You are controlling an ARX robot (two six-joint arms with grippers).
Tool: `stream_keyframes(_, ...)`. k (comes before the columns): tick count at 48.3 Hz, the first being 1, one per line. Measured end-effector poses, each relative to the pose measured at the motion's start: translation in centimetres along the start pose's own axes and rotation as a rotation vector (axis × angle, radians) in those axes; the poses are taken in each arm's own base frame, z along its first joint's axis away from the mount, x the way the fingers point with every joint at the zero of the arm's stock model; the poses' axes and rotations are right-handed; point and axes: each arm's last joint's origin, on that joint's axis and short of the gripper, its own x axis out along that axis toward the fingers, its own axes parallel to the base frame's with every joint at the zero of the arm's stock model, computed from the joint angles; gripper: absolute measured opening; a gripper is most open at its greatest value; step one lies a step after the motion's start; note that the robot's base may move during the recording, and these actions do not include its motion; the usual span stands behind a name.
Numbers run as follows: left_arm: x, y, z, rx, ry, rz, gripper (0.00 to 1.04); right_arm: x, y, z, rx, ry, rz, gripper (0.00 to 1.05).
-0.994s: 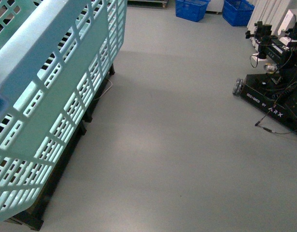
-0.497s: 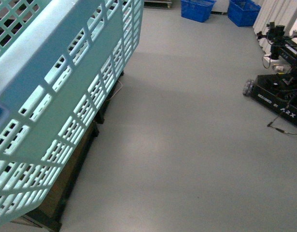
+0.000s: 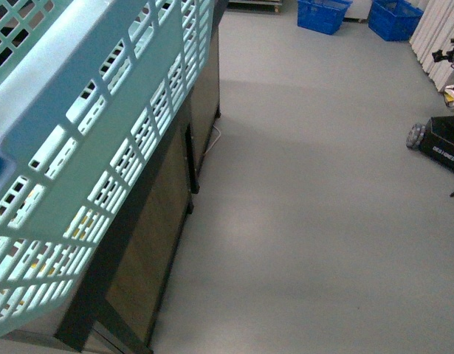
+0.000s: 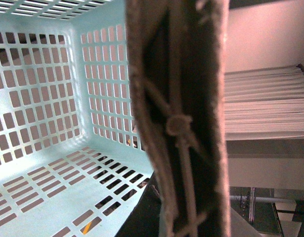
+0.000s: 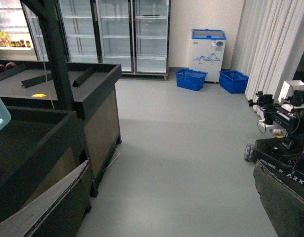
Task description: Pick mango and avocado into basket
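Left claw is holding the basket, but I cannot tell by which part. Front view has the basket (image 3: 79,147) tilted at far left, long side running away from me, dark bench (image 3: 160,221) below it. Only the left wrist view shows its slotted inside and brown-grey handle (image 4: 181,98). Right claw (image 5: 170,165) is spread wide, holding nothing; only its view shows the fridges (image 5: 117,34).
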Motion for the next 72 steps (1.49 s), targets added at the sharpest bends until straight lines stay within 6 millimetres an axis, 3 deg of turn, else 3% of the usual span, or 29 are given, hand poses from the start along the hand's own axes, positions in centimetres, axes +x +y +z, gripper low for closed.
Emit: stream_keyframes(72,-0.09,-0.11,0.07,0.003,-0.009,-0.002,0.06,-0.01,0.0,0.02,0.0,-0.001,0.0,0.97)
